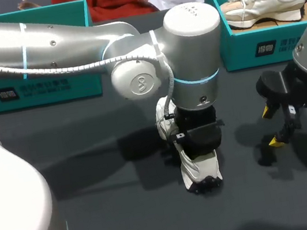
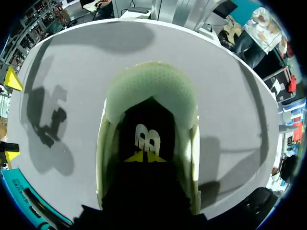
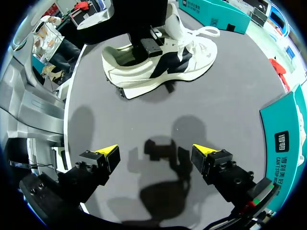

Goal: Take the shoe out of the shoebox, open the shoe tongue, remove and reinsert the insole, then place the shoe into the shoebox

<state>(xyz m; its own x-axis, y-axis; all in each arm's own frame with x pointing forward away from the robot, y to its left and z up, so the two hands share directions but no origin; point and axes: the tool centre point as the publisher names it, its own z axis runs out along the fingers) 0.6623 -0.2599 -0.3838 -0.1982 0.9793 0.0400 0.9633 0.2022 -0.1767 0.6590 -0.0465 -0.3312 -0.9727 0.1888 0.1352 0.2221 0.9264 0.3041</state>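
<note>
A white shoe with black panels (image 1: 199, 169) lies on the dark table (image 1: 93, 177), about mid-table. My left gripper (image 1: 200, 141) comes down into its opening. In the left wrist view its yellow tips (image 2: 144, 157) are shut together on the black insole with a white logo (image 2: 147, 136), inside the shoe's pale collar (image 2: 151, 88); whether they pinch the insole is unclear. My right gripper (image 1: 272, 126) hovers open to the right of the shoe, holding nothing. From the right wrist, the shoe (image 3: 160, 64) lies ahead of the open gripper (image 3: 156, 152), with my left gripper (image 3: 148, 45) in it.
A teal shoebox (image 1: 236, 49) at the back right holds a second pale shoe (image 1: 264, 1); its wall (image 3: 285, 139) is beside my right gripper. Another teal box (image 1: 32, 87) stands at the back left, under my left arm.
</note>
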